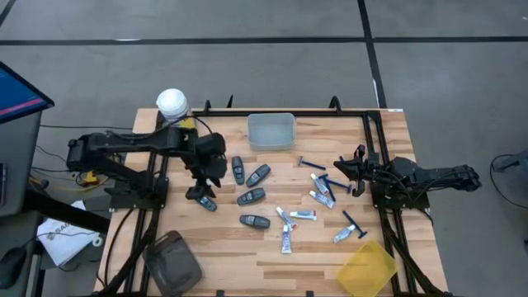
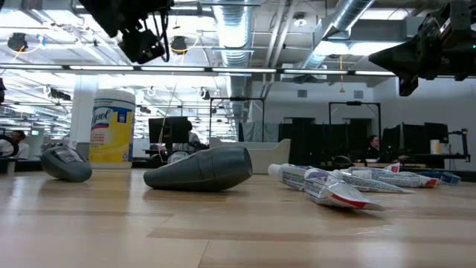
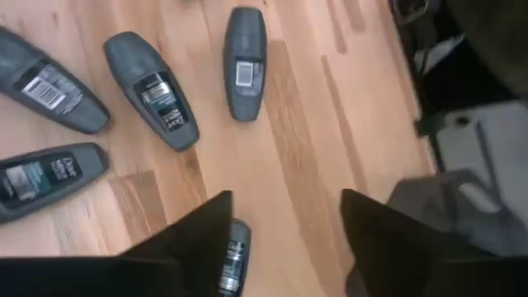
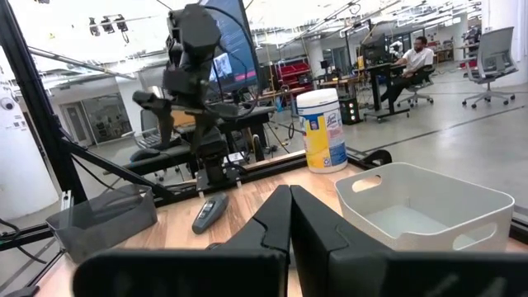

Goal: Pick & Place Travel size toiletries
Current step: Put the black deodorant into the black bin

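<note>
Left gripper (image 1: 204,191) hanging over the left part of the wooden desk (image 1: 330,256), jaws released and spread, well above a grey pod (image 1: 206,202) lying flat on the desk beneath; from the left wrist view, pod (image 3: 233,262) seen between the two dark fingers (image 3: 206,231), not touched. Four more pods just right of it: one (image 1: 238,170) and another (image 1: 258,174) farther back, a third (image 1: 251,196) in the middle, a fourth (image 1: 255,221) nearer. White tubes (image 1: 303,214) scattered right of centre, one (image 1: 286,240) nearest the front edge, others (image 1: 322,195) close to the right arm. Blue razors there too: one (image 1: 312,163) toward the far side, one (image 1: 355,223) nearer, beside another tube (image 1: 343,235). Right gripper (image 1: 343,169) raised at the right side of the desk above the tubes and razors, jaws clenched on nothing, fingers (image 4: 289,216) pressed together in the right wrist view. Clear bin (image 1: 271,130) at the far middle edge, yellow bin (image 1: 368,269) at the near right corner, grey bin (image 1: 172,261) at the near left corner. Yellow wipes jar (image 1: 172,105) with white lid at the far left corner. In the low view, a pod (image 2: 201,169) and tubes (image 2: 327,184) lying flat on the desk, both grippers raised above.
</note>
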